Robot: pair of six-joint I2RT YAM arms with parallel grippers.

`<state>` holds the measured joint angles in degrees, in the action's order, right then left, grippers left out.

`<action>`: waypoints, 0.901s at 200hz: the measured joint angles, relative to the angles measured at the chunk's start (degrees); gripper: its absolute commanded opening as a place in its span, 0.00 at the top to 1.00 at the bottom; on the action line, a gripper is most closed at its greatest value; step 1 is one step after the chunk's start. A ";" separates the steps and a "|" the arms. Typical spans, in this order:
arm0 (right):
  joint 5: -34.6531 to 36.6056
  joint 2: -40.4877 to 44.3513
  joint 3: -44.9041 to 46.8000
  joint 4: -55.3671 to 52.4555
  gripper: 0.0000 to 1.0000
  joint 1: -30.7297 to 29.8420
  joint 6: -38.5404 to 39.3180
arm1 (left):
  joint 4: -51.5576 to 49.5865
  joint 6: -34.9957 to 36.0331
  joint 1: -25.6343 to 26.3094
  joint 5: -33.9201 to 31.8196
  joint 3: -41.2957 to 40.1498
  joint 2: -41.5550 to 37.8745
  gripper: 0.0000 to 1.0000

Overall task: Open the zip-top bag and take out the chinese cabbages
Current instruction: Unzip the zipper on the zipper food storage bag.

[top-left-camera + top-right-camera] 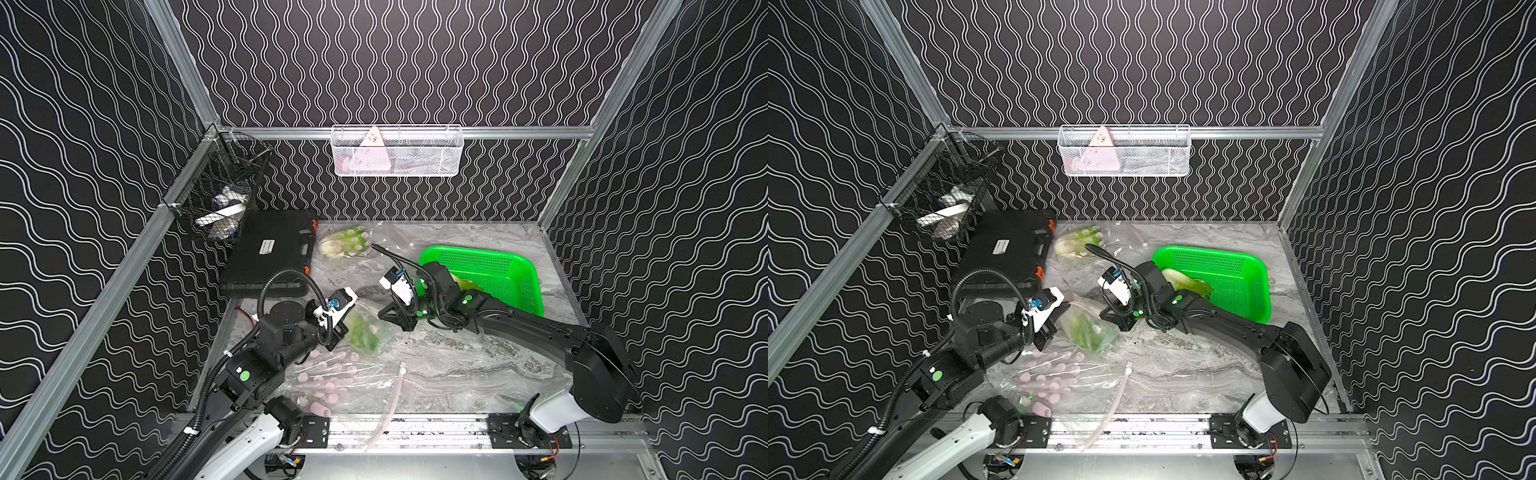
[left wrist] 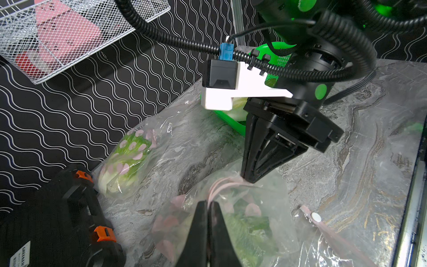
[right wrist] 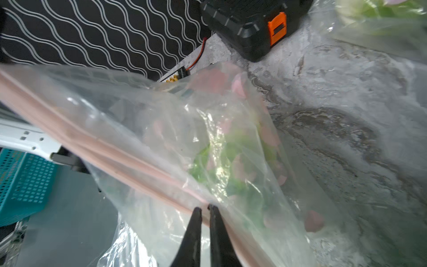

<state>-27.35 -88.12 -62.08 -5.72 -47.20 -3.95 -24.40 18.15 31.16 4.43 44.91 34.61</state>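
**Item:** zip-top bag (image 1: 368, 332), clear with pink spots. It sits at the centre of both top views, strung between the two hands just above the desk (image 1: 457, 361).

**Why held so:** each hand takes a separate spot on the pink zip strip (image 3: 115, 148). I judge this is so that opposite pulls can part the seal. Along the stretch seen from the right wrist, the strip looks parted.

**Contents:** bagged cabbage (image 2: 249, 228), its green leaves showing through the film below the strip. It is not yet out.

**Left hand** (image 2: 209, 204): fingers together, clamped on the zip strip. The arm enters from the lower left of the top views. The wrist is turned so the hand lies roughly level, pointing toward frame centre.

**Right hand** (image 3: 204, 208): fingers almost together with a thin slit between them, tips on the strip. It appears to pinch the strip. The arm enters from the lower right with the forearm low over the desk. The hand angles down and left onto the bag.

**Related stock:**
- Basket cabbage (image 1: 1185, 282) lies loose in the green basket (image 1: 498, 274), right of centre, so this one looks delivered.
- Rear cabbage (image 1: 332, 247) lies inside a second spotted bag (image 1: 361, 241), upper centre, just beside the black case (image 1: 270, 253).
- Third bag (image 1: 332, 380) lies flat at lower centre, apparently empty.
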 measured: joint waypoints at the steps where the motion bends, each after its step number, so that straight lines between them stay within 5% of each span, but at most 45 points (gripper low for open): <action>1: 0.13 0.04 0.00 0.00 0.78 0.00 0.00 | 0.00 0.00 0.00 0.00 0.00 -0.02 1.00; 41: 6.71 0.66 -1.27 -1.27 0.70 0.00 0.09 | 0.83 0.00 0.00 0.04 -0.35 -0.33 1.00; 180: 14.84 -9.49 -13.31 -8.07 0.74 0.11 -1.42 | 1.16 0.02 0.00 1.11 -1.09 -0.87 1.00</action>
<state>-12.51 -97.60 -75.40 -13.78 -47.09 -5.37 -23.24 18.17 31.16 5.54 43.81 33.74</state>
